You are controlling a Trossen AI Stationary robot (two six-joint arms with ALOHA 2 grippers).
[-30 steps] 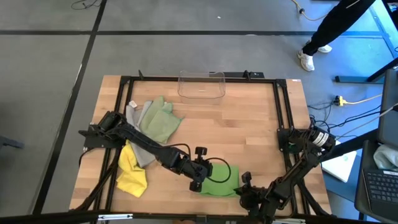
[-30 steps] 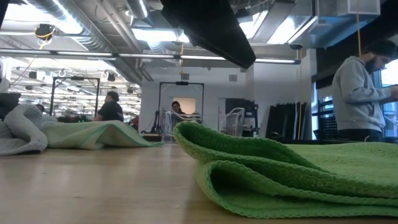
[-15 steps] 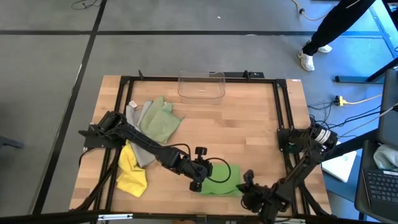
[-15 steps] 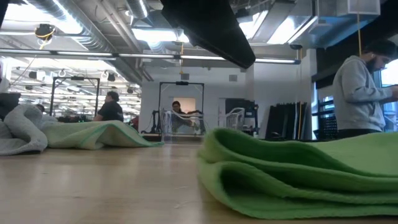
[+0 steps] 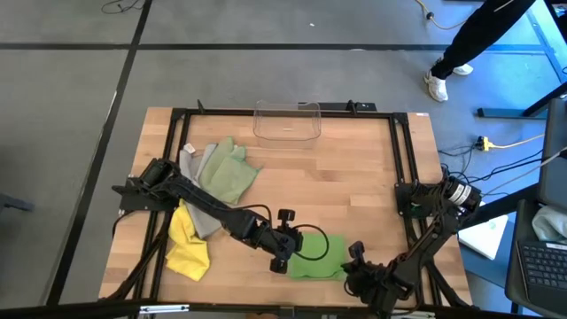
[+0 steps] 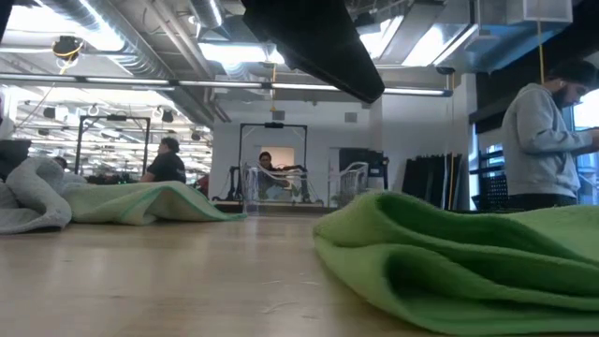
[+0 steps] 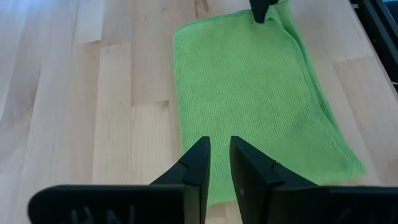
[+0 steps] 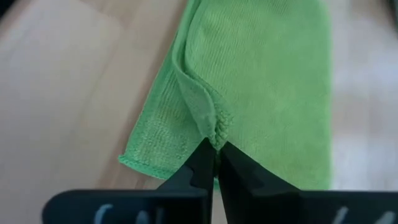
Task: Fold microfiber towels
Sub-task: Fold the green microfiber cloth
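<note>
The bright green towel (image 5: 317, 257) lies near the front edge of the tabletop (image 5: 354, 186), between the two arms, and it is already folded over on itself. The right pincer (image 8: 215, 155) is pinched tight on a puckered bit of cloth at one end of it. The left pincer (image 7: 216, 163) sits at the other end with its fingers only a little apart; it has no cloth in them.

I think they are in the middle of folding this green one. Next, the right pincer likely has to pull its end out to the right to straighten the towel, lay it down flat and let go.

The yellow towel (image 5: 188, 244), the pale green towel (image 5: 227, 175) and the grey towel (image 5: 193, 164) lie bunched up by the left side, not folded yet. A clear bin (image 5: 287, 121) stands at the back.
</note>
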